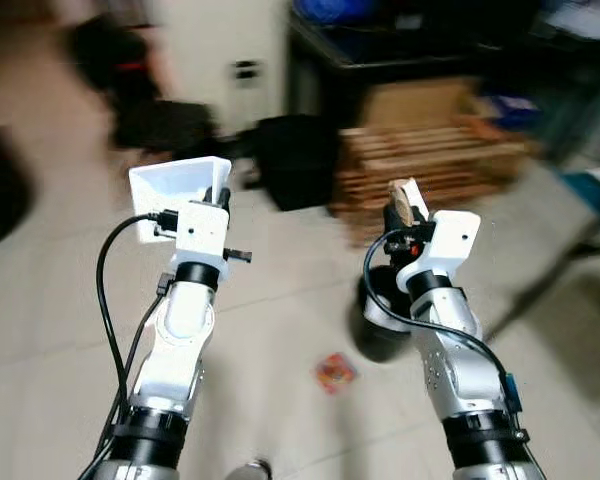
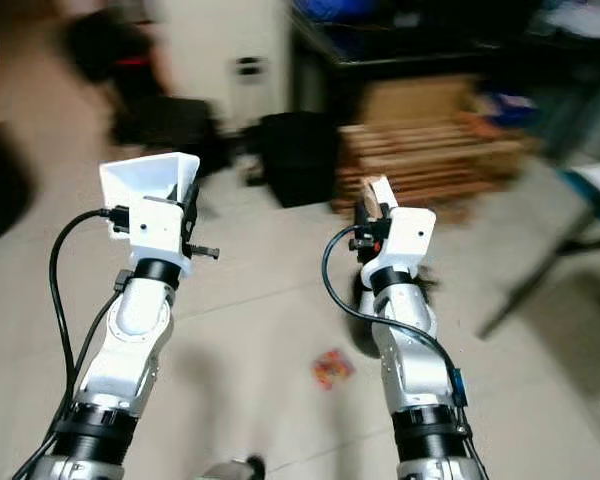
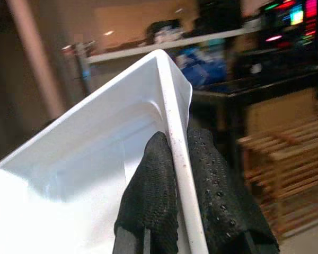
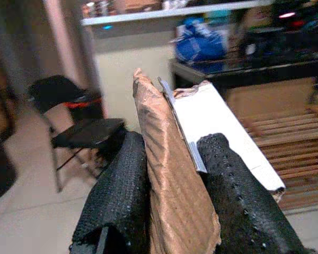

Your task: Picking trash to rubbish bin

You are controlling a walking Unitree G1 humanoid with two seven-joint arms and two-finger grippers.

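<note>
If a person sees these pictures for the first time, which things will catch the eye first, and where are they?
The two raised silver arms stand out first: the left claw is shut on the wall of a white plastic tray, and the right claw is shut on a piece of torn cardboard. Between the arms, a small red wrapper lies on the pale tiled floor, with a wooden pallet further back.

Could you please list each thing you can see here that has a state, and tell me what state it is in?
Left hand: raised, shut on the rim of the white tray.
White tray: held off the floor, tilted.
Right hand: raised, shut on the cardboard piece.
Cardboard piece: held upright, torn edges.
Red wrapper: lying on the floor between the arms.
Black bin: standing on the floor under the right arm.
</note>
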